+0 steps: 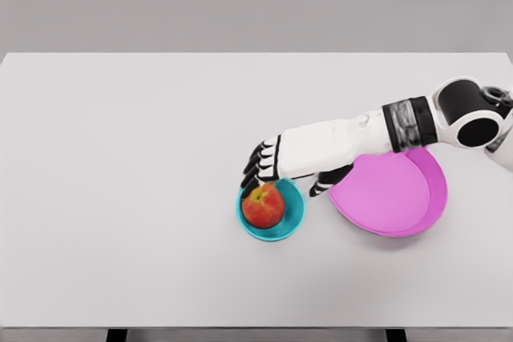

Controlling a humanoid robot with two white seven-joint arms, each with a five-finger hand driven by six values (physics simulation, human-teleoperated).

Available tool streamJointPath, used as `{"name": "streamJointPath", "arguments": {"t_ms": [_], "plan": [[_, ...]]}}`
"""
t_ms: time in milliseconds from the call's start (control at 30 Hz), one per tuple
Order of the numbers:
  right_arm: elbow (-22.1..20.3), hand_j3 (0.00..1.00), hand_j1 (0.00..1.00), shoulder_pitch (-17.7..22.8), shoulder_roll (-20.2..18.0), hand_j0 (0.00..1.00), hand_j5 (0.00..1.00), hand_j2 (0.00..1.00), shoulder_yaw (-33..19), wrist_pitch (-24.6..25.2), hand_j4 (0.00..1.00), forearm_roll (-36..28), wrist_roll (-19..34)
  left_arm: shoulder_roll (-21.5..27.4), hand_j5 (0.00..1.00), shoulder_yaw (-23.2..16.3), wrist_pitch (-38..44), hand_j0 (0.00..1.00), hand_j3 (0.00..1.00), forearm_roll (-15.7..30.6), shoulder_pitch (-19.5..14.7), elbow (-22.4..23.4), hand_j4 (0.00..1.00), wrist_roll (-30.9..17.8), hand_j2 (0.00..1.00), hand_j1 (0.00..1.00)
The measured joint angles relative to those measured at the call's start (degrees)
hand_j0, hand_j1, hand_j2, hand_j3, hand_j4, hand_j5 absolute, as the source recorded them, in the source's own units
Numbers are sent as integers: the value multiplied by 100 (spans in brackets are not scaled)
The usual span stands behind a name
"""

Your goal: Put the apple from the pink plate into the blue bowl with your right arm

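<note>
Though round, apple [263,206] in bowl [290,227]

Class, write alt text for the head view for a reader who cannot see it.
A red apple sits in a small blue bowl on a white table, the robot's right hand open just above it. An empty pink plate lies right of the bowl.

The apple [263,206] is sitting in the bowl [292,224] near the table's [120,198] middle. The plate [393,194] is lying just right of it. The right hand [276,167] is hovering behind the bowl's rim.
</note>
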Motion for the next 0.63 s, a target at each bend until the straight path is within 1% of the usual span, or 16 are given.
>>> {"name": "streamJointPath", "arguments": {"t_ms": [67, 100, 133, 200, 267, 333, 400, 467, 600, 633], "plan": [[-14, 98, 98, 0, -217, 98, 98, 98, -236, 0, 98, -1, -11, 0, 100, 0, -1, 100, 100, 0, 0, 0, 100, 0, 100, 100], [-19, 98, 98, 9, -390, 98, 98, 98, -378, 1, 98, -5, -14, 0, 100, 0, -1, 100, 100, 0, 0, 0, 100, 0, 100, 100], [-22, 100, 100, 9, -606, 100, 100, 100, -519, 1, 100, -11, -16, 0, 100, 0, -1, 100, 100, 0, 0, 0, 100, 0, 100, 100], [-17, 100, 100, 61, -1119, 100, 100, 100, -756, 1, 100, -63, -16, 0, 100, 0, -2, 100, 100, 0, 0, 0, 100, 0, 100, 100], [13, 100, 100, 97, -1612, 100, 100, 100, -905, 1, 100, -242, 10, 0, 100, 0, -1, 100, 100, 0, 0, -1, 100, 0, 100, 100], [71, 100, 100, 184, -1938, 100, 100, 100, -988, 0, 100, -402, 70, 0, 100, 1, -1, 100, 100, 0, 0, -1, 100, 0, 100, 100], [109, 100, 100, 175, -2086, 100, 100, 100, -1033, 0, 100, -591, 230, 0, 100, 1, 0, 100, 100, 0, 0, -1, 100, 0, 100, 100], [125, 100, 100, 211, -2137, 100, 100, 100, -1092, -2, 100, -704, 379, 0, 100, 1, 0, 100, 100, 0, 0, -1, 100, 0, 100, 100], [97, 100, 100, 563, -2127, 100, 100, 100, -1181, -3, 100, -774, 505, 0, 100, 0, 0, 100, 100, 0, 0, -1, 100, 0, 100, 100], [88, 100, 100, 571, -2124, 100, 100, 100, -1193, -3, 100, -778, 518, 0, 100, -3, -12, 100, 100, -3, -9, -14, 100, 0, 100, 100]]}}
